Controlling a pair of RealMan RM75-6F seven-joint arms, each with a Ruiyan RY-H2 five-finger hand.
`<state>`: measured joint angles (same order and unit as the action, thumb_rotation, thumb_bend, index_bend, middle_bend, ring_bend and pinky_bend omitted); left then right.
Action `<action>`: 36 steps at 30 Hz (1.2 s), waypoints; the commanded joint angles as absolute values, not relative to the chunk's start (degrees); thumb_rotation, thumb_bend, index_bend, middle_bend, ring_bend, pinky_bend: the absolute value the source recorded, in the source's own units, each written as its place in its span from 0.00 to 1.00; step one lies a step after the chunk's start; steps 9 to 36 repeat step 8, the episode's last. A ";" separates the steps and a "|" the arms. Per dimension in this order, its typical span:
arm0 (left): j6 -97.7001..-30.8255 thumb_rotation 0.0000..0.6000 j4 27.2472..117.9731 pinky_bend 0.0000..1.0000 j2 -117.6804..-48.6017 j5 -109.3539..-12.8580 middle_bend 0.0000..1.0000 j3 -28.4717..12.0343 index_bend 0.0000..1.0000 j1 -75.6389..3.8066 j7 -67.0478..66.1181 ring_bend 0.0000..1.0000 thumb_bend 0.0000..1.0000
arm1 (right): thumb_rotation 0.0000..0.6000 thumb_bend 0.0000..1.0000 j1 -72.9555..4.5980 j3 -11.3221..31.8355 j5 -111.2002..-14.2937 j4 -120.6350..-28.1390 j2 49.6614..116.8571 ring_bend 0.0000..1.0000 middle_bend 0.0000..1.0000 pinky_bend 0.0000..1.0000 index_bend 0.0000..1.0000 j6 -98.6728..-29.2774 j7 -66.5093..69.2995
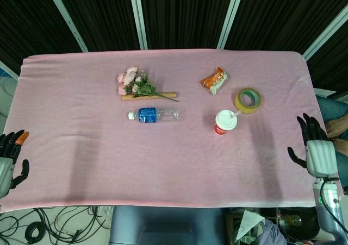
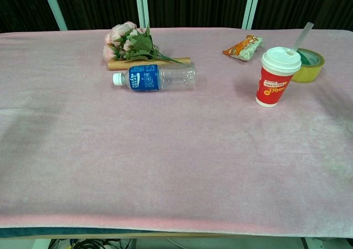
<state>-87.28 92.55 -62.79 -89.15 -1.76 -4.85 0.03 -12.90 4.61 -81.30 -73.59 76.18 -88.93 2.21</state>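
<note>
Overall, a pink cloth-covered table [image 1: 81, 147] carries everything, and the red paper cup with white lid and straw [image 1: 223, 122] serves as landmark. It stands upright near the right end; the robot's right hand [image 1: 315, 147] hangs at the table's right edge, well apart from the cup, fingers spread and holding nothing — likely parked clear. The left hand [image 1: 10, 161] sits off the far left edge, fingers loosely apart, empty too. Left of the cup lies a clear plastic water bottle with blue label [image 1: 154, 114], on its side. Beyond that, a bunch of pink artificial flowers [image 1: 136, 83] rests on a wooden stick. A yellow tape roll [image 1: 248, 100] lies flat just behind-right of the cup — near, not touching. An orange snack packet [image 1: 214, 80] lies behind the cup.
</note>
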 commanded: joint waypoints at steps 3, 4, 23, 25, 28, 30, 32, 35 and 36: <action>-87.07 1.00 92.81 0.00 -62.55 -89.25 0.04 -1.64 0.06 -4.93 -0.20 0.00 0.62 | 1.00 0.23 -9.29 -0.86 -85.78 -77.84 74.86 0.01 0.00 0.19 0.00 -89.92 -8.35; -87.04 1.00 92.86 0.00 -62.50 -89.25 0.04 -1.63 0.06 -4.94 -0.20 0.00 0.62 | 1.00 0.23 -9.19 -1.05 -85.49 -78.93 74.69 0.01 0.00 0.19 0.00 -89.13 -8.67; -87.43 1.00 93.01 0.00 -62.48 -89.54 0.04 -1.66 0.06 -4.90 -0.07 0.00 0.62 | 1.00 0.23 -8.90 -1.20 -83.93 -82.08 73.49 0.01 0.00 0.19 0.00 -86.48 -8.98; -87.43 1.00 93.01 0.00 -62.48 -89.54 0.04 -1.66 0.06 -4.90 -0.07 0.00 0.62 | 1.00 0.23 -8.90 -1.20 -83.93 -82.08 73.49 0.01 0.00 0.19 0.00 -86.48 -8.98; -87.43 1.00 93.01 0.00 -62.48 -89.54 0.04 -1.66 0.06 -4.90 -0.07 0.00 0.62 | 1.00 0.23 -8.90 -1.20 -83.93 -82.08 73.49 0.01 0.00 0.19 0.00 -86.48 -8.98; -87.43 1.00 93.01 0.00 -62.48 -89.54 0.04 -1.66 0.06 -4.90 -0.07 0.00 0.62 | 1.00 0.23 -8.90 -1.20 -83.93 -82.08 73.49 0.01 0.00 0.19 0.00 -86.48 -8.98; -87.43 1.00 93.01 0.00 -62.48 -89.54 0.04 -1.66 0.06 -4.90 -0.07 0.00 0.62 | 1.00 0.23 -8.90 -1.20 -83.93 -82.08 73.49 0.01 0.00 0.19 0.00 -86.48 -8.98; -87.43 1.00 93.01 0.00 -62.48 -89.54 0.04 -1.66 0.06 -4.90 -0.07 0.00 0.62 | 1.00 0.23 -8.90 -1.20 -83.93 -82.08 73.49 0.01 0.00 0.19 0.00 -86.48 -8.98; -87.43 1.00 93.01 0.00 -62.48 -89.54 0.04 -1.66 0.06 -4.90 -0.07 0.00 0.62 | 1.00 0.23 -8.90 -1.20 -83.93 -82.08 73.49 0.01 0.00 0.19 0.00 -86.48 -8.98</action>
